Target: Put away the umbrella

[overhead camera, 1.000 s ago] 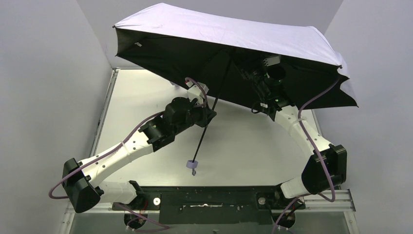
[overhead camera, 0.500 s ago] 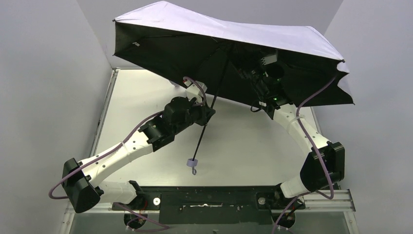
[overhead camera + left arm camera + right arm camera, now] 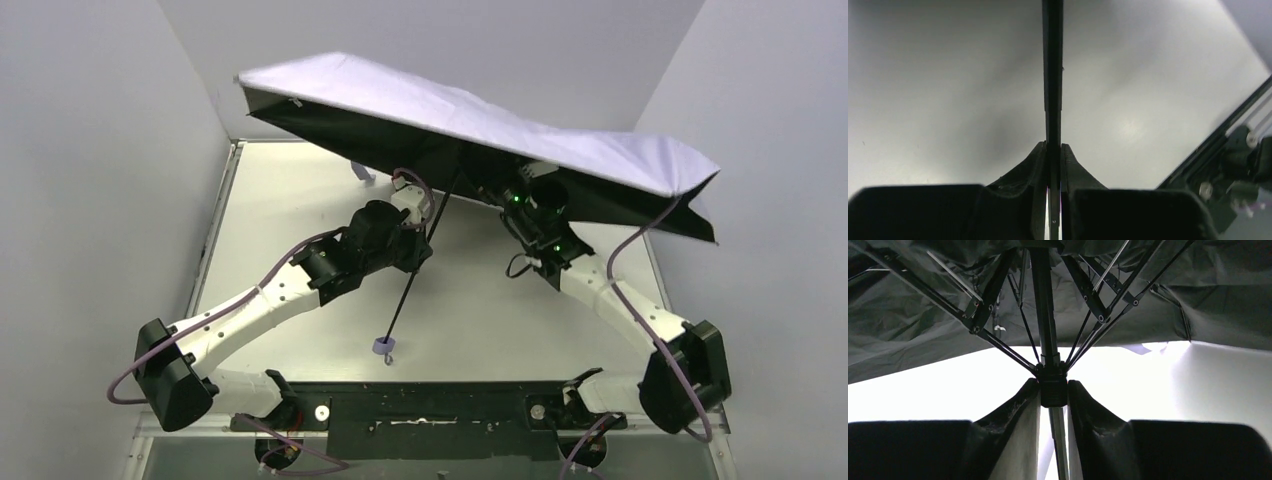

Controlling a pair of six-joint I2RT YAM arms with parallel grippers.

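The bench (image 3: 290,190) lies under everything. Above it the umbrella (image 3: 480,110) stands partly folded, its pale canopy tilted so that the far left edge rides high and the right edge dips toward the right arm.

The thing to reckon by is the shaft (image 3: 405,295). Its long axis runs on a slant, from the hub under the canopy down and toward the near edge of the bench, ending clear of the surface.

The left hand (image 3: 1053,150) sits about midway along the shaft, its fingers pinched narrow on the thin black rod from both sides, so it holds the umbrella up. The right hand (image 3: 1053,382) is further up the shaft, tucked under the canopy just below the hub. Its fingers press against either side of the runner (image 3: 1053,390), the black collar from which the stretchers (image 3: 998,340) fan out to the fabric.

Of the two, the right hand is the one at the runner, and that is what the coming move seems to turn on. To fold the canopy, the runner must slide down the shaft toward the left hand while the left hand keeps the shaft from following. The pull should run along the slanted axis, not across it.

The small lavender handle (image 3: 382,346) hangs at the lowest end of the shaft, well below the left hand.
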